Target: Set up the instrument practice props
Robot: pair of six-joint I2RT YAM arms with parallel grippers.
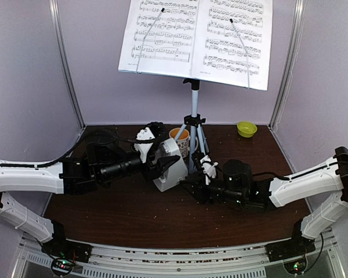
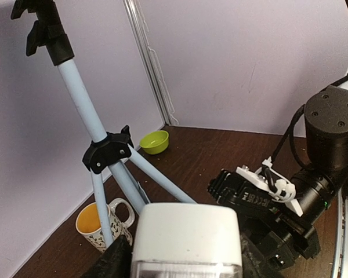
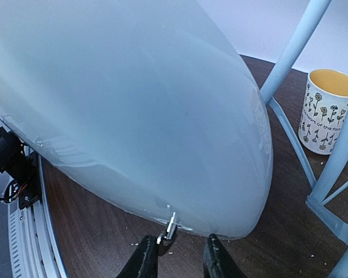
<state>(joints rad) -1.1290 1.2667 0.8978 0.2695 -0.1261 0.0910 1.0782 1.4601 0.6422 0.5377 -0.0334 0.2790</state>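
Observation:
The music stand [image 1: 194,104] rises at the back centre on its pale tripod [image 2: 107,152], with two sheet-music pages [image 1: 162,35] [image 1: 235,40] spread on it. In front of the tripod, the white metronome [image 1: 173,174] is tilted between the fingers of my left gripper [image 1: 162,167]. In the left wrist view that gripper [image 2: 185,265] is shut on the metronome's white body [image 2: 185,231]. My right gripper [image 1: 194,186] is low at the metronome's right side. In its own view its jaws [image 3: 178,259] stand narrowly apart round a small metal key [image 3: 171,227] on the metronome's white body; the key sits by the left finger.
A patterned mug [image 1: 181,141] with an orange inside stands just behind the metronome, beside the tripod legs [image 3: 290,52]. A small green bowl [image 1: 246,128] sits at the back right near the wall. Purple walls close the table on three sides.

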